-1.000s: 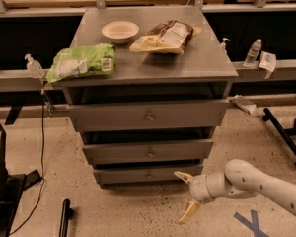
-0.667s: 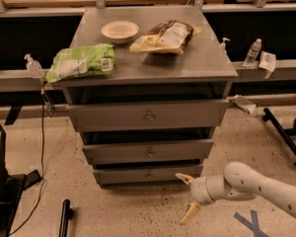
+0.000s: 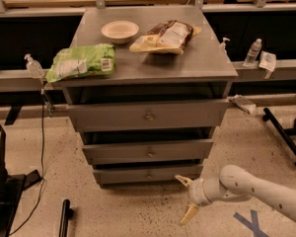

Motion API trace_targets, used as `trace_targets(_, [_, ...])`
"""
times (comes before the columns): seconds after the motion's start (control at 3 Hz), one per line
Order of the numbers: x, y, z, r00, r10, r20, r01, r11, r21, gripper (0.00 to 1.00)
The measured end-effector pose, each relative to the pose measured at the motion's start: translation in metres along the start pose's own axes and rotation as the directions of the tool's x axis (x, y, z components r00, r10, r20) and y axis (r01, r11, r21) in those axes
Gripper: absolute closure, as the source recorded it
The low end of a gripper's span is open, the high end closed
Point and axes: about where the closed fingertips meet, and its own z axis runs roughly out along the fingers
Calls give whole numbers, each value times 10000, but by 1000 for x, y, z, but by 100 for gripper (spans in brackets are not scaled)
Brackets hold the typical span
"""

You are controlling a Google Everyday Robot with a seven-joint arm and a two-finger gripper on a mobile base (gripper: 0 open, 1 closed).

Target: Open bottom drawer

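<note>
Tool (image 3: 183,200) low, right of bottom drawer (image 3: 138,175), fingers (image 3: 190,214) spread wide, gripping nothing; upper fingertip just beside drawer front's right corner, lower one angled down.

Grey bottom drawer (image 3: 148,174), flat-fronted with a small centre knob, sits just up-left of the spread-fingered gripper (image 3: 183,200).

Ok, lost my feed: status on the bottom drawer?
Gripper open, low by the drawer's right end. Bottom drawer not gripped, knob untouched. Nothing blocking its front.

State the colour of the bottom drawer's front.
The bottom drawer is grey, clearest in the camera view; the gripper hovers by its right end.
</note>
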Motion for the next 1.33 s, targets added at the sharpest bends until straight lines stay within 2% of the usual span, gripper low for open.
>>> trace_targets(0.33, [-26,3,-9,9959,-775,464,778,9970,-44,0])
trace_targets(0.67, [-26,3,-9,9959,-775,465,778,9970,-45,0])
trace_targets(1.0, [-13,-4,-1,9982,-573,153,573,9984,20,0])
trace_targets(1.33, [19,-12,16,9942,-477,-960,502,9985,236,0])
